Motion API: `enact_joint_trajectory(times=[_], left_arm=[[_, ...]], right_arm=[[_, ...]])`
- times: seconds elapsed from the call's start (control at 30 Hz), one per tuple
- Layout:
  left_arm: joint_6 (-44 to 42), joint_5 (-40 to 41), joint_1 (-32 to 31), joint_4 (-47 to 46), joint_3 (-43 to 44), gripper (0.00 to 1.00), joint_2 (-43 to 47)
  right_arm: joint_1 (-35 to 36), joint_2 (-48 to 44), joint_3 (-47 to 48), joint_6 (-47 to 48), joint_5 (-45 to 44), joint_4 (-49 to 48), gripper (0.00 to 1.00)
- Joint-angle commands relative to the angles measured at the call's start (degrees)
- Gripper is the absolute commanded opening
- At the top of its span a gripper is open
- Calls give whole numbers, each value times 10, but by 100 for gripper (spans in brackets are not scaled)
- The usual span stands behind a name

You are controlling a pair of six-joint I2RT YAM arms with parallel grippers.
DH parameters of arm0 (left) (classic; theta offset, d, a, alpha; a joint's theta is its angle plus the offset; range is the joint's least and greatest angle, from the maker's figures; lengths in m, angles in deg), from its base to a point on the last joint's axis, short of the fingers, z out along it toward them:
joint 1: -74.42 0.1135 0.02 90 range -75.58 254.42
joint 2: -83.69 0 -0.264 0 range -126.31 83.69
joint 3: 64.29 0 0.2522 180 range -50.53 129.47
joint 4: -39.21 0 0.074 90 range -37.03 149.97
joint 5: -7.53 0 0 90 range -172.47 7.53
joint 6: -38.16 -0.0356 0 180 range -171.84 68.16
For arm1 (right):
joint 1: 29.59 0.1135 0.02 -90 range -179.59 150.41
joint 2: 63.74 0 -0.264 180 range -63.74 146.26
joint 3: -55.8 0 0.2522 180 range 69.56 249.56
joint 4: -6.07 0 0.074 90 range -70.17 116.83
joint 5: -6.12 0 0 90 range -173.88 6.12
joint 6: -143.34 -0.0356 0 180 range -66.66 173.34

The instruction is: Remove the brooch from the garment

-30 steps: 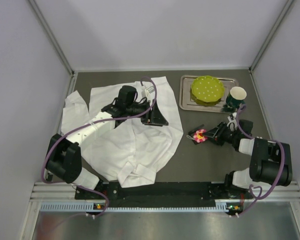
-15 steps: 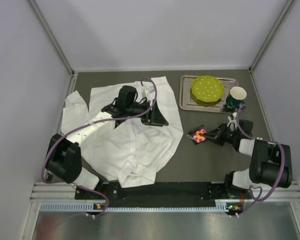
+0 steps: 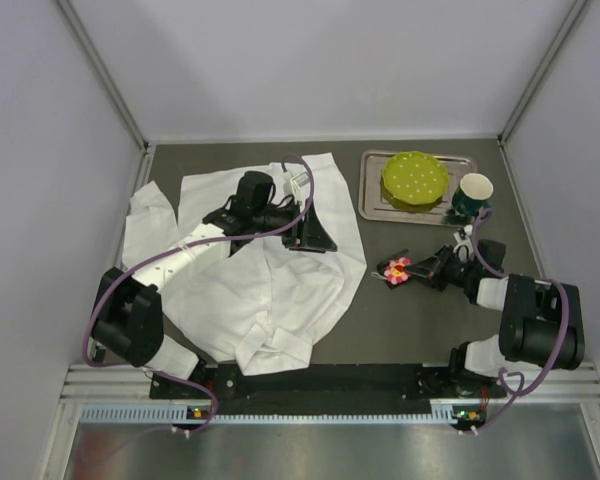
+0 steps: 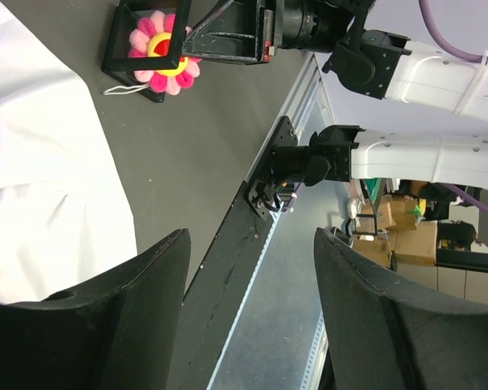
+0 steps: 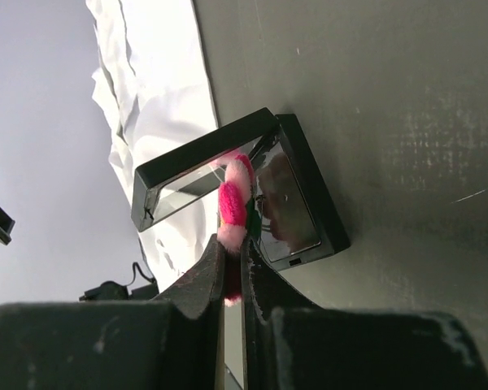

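The white shirt [image 3: 250, 270] lies spread on the left of the table. The pink-red brooch [image 3: 399, 268] with a yellow centre is off the shirt, to its right, at a small open black square frame [image 3: 388, 275]. My right gripper [image 3: 408, 268] is shut on the brooch's petals [image 5: 234, 199], holding it edge-on between the frame's lid and base [image 5: 305, 207]. My left gripper [image 3: 315, 235] is open and empty above the shirt's right part. In its wrist view the brooch [image 4: 164, 53] shows face-on inside the frame, beyond the shirt edge [image 4: 32, 162].
A metal tray [image 3: 372, 195] at the back right holds a green dotted plate [image 3: 414, 178]. A dark green cup [image 3: 473, 192] stands just right of it. The shirt's right edge [image 5: 159, 106] lies close to the left of the frame.
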Motion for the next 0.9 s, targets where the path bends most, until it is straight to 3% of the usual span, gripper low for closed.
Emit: enact_joint_trajectory(times=[0.0,0.37,0.6,0.87], left_arm=[[-2,-16,-3,-33,-3,67,6],[-2,-17,-3,-33,-3,67,4],[-1,-17,-4,-33,-3,67,5],[-2,-18,-5,-33,-3,67,7]], right_arm=[[11,21,10,8,18,-34,0],[21,33,22,25,-7,-19,5],[20,12,33,50,-36,27,20],[21,-14,41,65,-54,71,31]])
